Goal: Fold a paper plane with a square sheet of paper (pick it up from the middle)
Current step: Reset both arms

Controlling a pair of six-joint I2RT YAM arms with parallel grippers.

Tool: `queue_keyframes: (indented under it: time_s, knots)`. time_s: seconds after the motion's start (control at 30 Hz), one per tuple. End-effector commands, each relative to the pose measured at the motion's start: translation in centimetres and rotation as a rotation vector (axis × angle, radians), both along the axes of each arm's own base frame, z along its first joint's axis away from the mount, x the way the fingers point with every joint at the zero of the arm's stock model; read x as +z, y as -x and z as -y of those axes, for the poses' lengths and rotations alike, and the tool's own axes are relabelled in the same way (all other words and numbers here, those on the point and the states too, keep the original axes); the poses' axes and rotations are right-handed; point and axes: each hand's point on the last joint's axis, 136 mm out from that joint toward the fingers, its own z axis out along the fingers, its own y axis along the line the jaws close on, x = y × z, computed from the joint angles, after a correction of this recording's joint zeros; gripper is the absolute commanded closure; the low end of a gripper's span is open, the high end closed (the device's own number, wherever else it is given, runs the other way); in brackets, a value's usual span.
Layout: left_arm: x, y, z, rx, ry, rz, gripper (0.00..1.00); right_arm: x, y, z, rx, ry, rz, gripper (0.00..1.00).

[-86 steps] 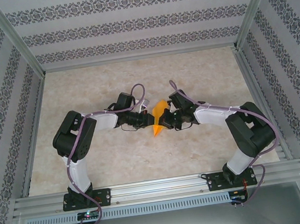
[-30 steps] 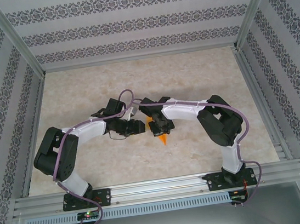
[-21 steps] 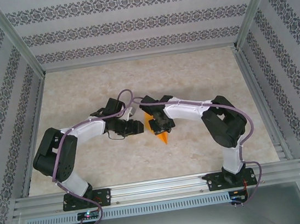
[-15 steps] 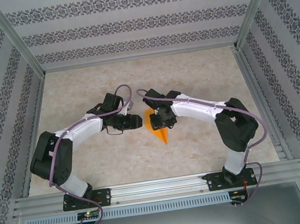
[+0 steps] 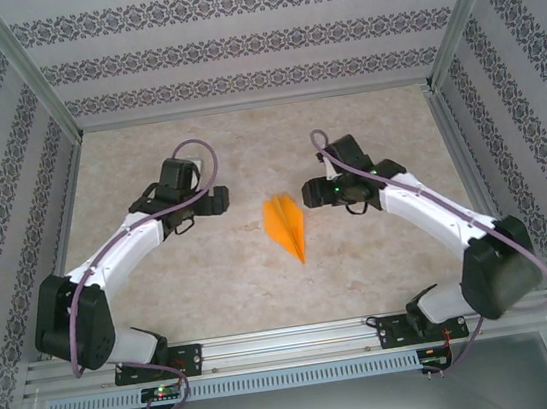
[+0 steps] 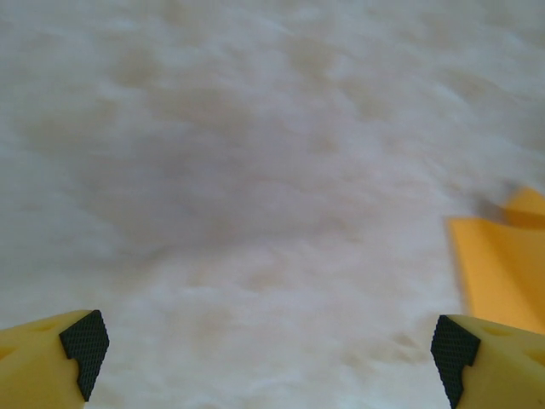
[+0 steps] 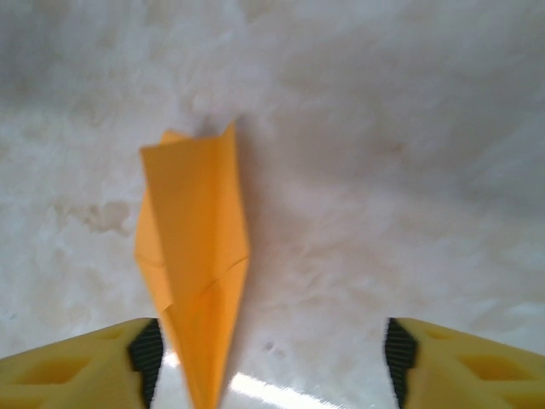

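The square sheet of paper lies flat on the table as an orange-yellow paper plane [image 5: 287, 225], a slim dart with its tip toward the near edge. Nothing holds it. My left gripper [image 5: 220, 199] stands open to its left, well apart from it. In the left wrist view this gripper [image 6: 266, 351] has bare table between its fingers and the plane [image 6: 498, 273] at the right edge. My right gripper [image 5: 308, 196] is open just right of the plane. In the right wrist view the plane [image 7: 196, 247] lies near the left finger of that gripper [image 7: 272, 354], untouched.
The marble-patterned table [image 5: 246, 148] is fenced by aluminium rails [image 5: 271, 341] along the near edge and by patterned walls [image 5: 242, 42] at the back and sides. Both arm bases are bolted to the near rail.
Both grippers opened and let go of the plane. The left arm drew back to the left and the right arm to the right. The plane now lies free on the table.
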Motion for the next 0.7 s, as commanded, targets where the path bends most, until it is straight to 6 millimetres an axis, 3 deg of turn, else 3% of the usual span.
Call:
queue_keyframes:
  time_s: [0.0, 0.17, 0.2, 0.3, 0.5, 0.6, 0.67]
  knots:
    - [0.4, -1.8, -5.8, 0.159, -0.170, 0.095, 0.00, 2.0, -2.7, 3.4, -0.033, 0.097, 0.255, 0.17]
    - [-1.5, -2.4, -10.5, 0.285, -0.205, 0.110, 0.00, 0.9, -3.3, 10.1, -0.186, 0.237, 0.382, 0.07]
    - [-1.7, -2.4, -10.9, 0.285, -0.217, 0.122, 0.00, 0.4, -3.3, 11.4, -0.220, 0.256, 0.397, 0.03]
    - [-2.5, -2.6, -12.2, 0.307, -0.238, 0.171, 0.00, -0.3, -3.5, 14.5, -0.298, 0.260, 0.452, 0.02]
    - [-4.4, -3.7, -13.1, 0.332, -0.244, 0.224, 0.00, -1.1, -4.4, 17.3, -0.351, 0.271, 0.562, 0.02]
    - [-5.8, -4.1, -13.1, 0.318, -0.249, 0.212, 0.00, -1.2, -5.1, 17.2, -0.349, 0.240, 0.616, 0.02]
    - [-5.7, -4.4, -13.2, 0.311, -0.244, 0.219, 0.00, -1.6, -5.8, 16.8, -0.332, 0.219, 0.608, 0.02]
